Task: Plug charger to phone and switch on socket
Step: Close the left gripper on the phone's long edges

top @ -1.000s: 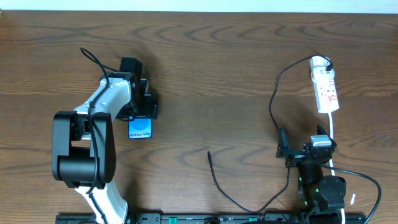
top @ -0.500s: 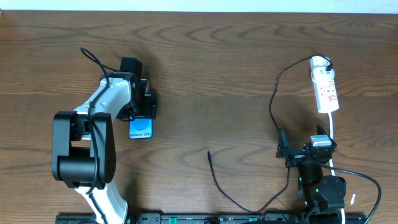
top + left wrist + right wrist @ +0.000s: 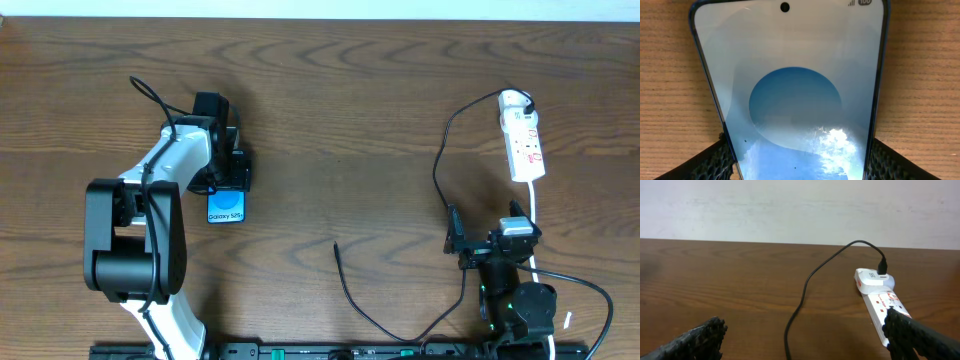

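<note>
The counter (image 3: 330,110) is dark brown wood-grain, matte, with a pale plain wall behind its far edge in the right wrist view. Seen from overhead, the phone (image 3: 225,207) lies flat at about 9 o'clock from the counter's middle: a thin rectangle with dark edges and a glossy blue screen reading "Galaxy S25". Up close the screen shows a blue disc on a lighter ground, a punch-hole lens and "100" in a top corner. The left gripper (image 3: 228,182) sits over the phone's middle, and its black, knurled fingers (image 3: 705,162) press against both long edges, holding the phone. The socket (image 3: 525,148), a narrow white plastic strip with red markings, lies at 2 o'clock, with a white adapter (image 3: 514,100) plugged in at its far end. The charger (image 3: 350,292), a thin black cable, leaves that adapter, curves down past the right arm and loops along the near edge, its small plug tip lying loose near 6 o'clock. The right gripper (image 3: 802,330) hangs with its fingers spread wide, gripping nothing, at the strip's 6 o'clock.
</note>
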Controlling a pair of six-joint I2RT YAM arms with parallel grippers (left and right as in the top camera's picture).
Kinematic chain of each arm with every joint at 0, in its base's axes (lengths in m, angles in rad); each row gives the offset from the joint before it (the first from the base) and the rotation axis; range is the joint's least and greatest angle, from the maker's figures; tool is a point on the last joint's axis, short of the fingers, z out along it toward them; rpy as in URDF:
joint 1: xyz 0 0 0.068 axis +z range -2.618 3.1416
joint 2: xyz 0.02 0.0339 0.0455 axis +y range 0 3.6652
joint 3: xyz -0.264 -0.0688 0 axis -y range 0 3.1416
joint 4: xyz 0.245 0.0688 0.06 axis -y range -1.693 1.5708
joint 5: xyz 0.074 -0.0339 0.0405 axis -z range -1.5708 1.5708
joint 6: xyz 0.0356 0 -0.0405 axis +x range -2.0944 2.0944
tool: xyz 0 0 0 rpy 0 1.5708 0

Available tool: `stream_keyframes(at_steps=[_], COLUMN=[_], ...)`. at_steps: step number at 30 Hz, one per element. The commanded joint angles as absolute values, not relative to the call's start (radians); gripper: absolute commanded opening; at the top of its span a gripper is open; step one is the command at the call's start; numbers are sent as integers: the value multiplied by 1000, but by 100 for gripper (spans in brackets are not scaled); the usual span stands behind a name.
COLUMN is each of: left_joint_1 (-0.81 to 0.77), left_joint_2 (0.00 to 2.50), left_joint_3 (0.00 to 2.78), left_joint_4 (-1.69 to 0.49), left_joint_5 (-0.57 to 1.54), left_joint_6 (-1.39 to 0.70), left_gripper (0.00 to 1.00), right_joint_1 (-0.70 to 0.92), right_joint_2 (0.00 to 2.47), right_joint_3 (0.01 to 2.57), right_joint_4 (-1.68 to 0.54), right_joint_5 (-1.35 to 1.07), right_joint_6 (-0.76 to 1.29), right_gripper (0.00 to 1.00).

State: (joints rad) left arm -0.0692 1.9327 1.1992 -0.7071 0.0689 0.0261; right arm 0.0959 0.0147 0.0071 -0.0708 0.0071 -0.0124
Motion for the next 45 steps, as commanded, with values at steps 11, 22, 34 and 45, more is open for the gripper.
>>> stream_keyframes(at_steps=[11, 22, 34, 45], left_joint_1=[-75, -75, -74, -74], left_joint_2=[1981, 1981, 1981, 1980], left_joint_3=[1148, 1148, 1148, 1148], left_joint_4=[-717, -716, -716, -713], left_joint_5=[71, 71, 71, 71], left_joint_6=[28, 28, 29, 29], left_gripper=[28, 8, 7, 7], right_joint_1=[101, 101, 101, 101], right_joint_2=[9, 9, 9, 9], right_joint_3=[6, 6, 6, 6], right_joint_4=[-75, -75, -75, -75], right_joint_5=[1, 1, 1, 1], right_joint_6=[-24, -24, -24, -24], right_gripper=[99, 99, 99, 99])
